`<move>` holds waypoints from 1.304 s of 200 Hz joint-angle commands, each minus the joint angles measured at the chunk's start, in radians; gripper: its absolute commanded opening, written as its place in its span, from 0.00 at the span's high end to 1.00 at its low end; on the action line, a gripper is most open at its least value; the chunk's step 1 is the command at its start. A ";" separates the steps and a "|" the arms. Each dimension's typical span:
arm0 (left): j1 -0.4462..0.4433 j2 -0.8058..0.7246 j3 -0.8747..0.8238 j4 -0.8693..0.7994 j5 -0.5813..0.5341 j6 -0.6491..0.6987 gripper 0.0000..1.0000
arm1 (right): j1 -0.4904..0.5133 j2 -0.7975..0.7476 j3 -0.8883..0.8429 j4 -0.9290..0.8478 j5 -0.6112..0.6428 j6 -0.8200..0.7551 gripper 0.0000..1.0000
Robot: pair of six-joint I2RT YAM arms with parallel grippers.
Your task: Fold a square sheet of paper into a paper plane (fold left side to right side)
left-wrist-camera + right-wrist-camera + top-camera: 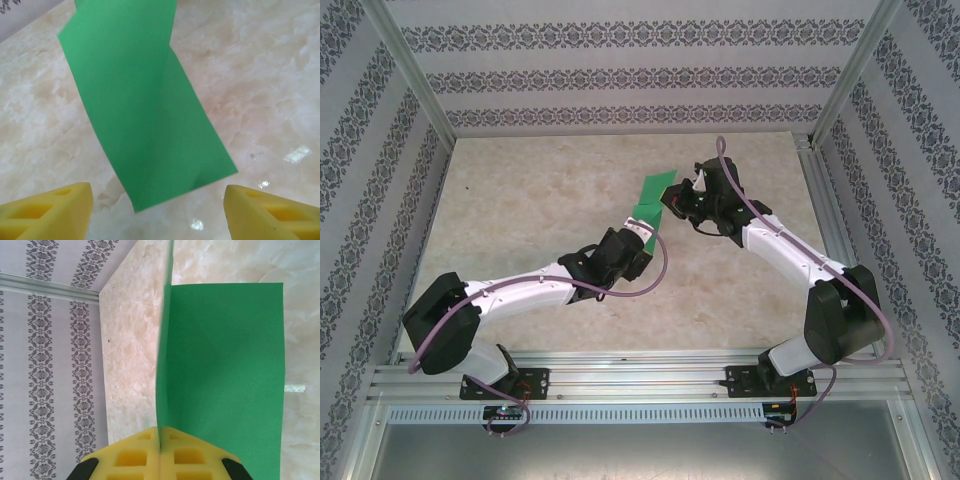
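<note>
Saw the left gripper (pixel 157 210) low over the marble table (pixel 540 200), yellow fingers (pixel 55 210) spread wide and gripping nothing, just short of the near corner of the square sheet of paper (pixel 145 115). Found that green sheet creased, mid-table between the 2 arms. Further right, noted the right gripper (pixel 161 432) pinched tight on the sheet's edge, 1 flap standing upright.
</note>
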 commanded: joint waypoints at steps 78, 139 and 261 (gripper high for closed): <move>-0.012 0.099 0.134 0.081 -0.080 0.049 0.45 | 0.033 -0.008 0.016 -0.024 0.012 -0.017 1.00; -0.011 0.106 0.137 0.066 -0.086 0.041 0.71 | 0.038 0.004 0.027 -0.030 0.015 -0.032 1.00; 0.104 -0.011 0.002 0.087 0.155 -0.187 0.86 | -0.130 -0.222 -0.019 -0.141 -0.031 -0.313 0.47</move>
